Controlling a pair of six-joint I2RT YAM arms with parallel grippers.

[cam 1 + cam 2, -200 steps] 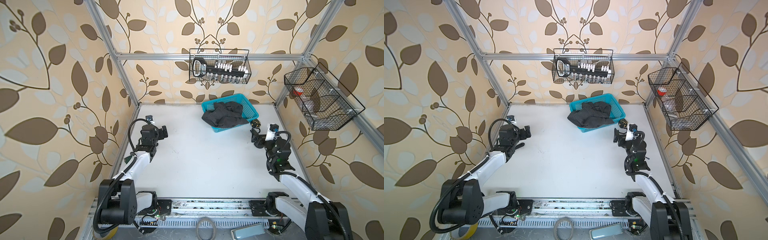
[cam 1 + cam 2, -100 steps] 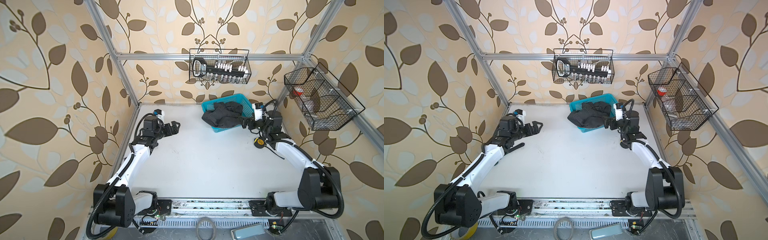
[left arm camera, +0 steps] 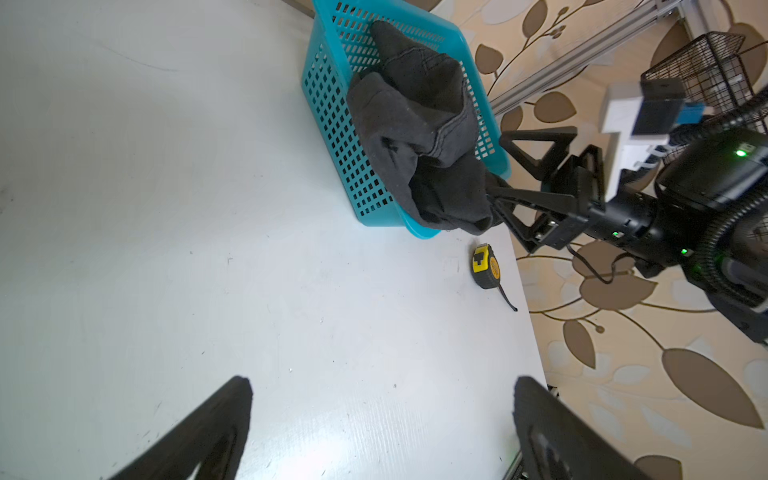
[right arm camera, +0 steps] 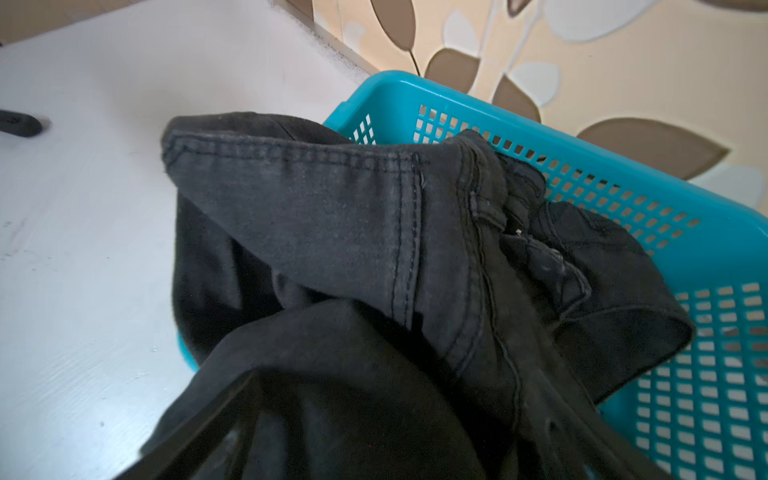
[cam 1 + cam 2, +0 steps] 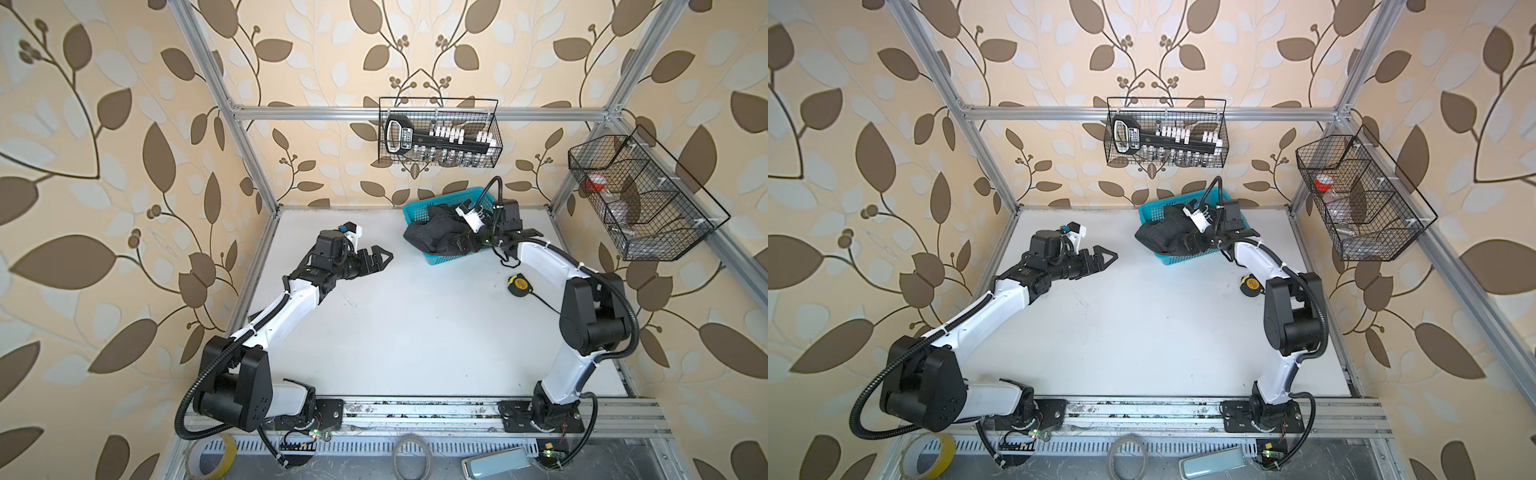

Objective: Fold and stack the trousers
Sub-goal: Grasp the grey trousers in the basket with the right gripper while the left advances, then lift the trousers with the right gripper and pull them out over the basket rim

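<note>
Wallpaper (image 5: 124, 166) with brown leaves on beige covers all the walls, and an aluminium frame (image 5: 374, 111) runs up the corners and across the back wall. On the back wall, at 12 o'clock, hangs a black wire basket (image 5: 436, 100) with a black tool rack inside. A second wire basket (image 5: 665, 232) hangs on the side wall at 2 o'clock.

The white table (image 5: 415, 332) is matt, with fine scratches and some dark specks. At 1 o'clock on it stands a turquoise basket (image 5: 419, 210). The trousers (image 5: 432, 232) lie crumpled inside and spill over its rim on the 8 o'clock side. A yellow tape measure (image 5: 518, 286) lies at 3 o'clock, near the table edge.

The right gripper (image 3: 500, 170) is at the near corner of the basket. Its jaws stand wide apart, one finger touches the cloth, and nothing is clamped. The left gripper (image 5: 380, 258) hovers at 10 o'clock, also wide open and empty.
</note>
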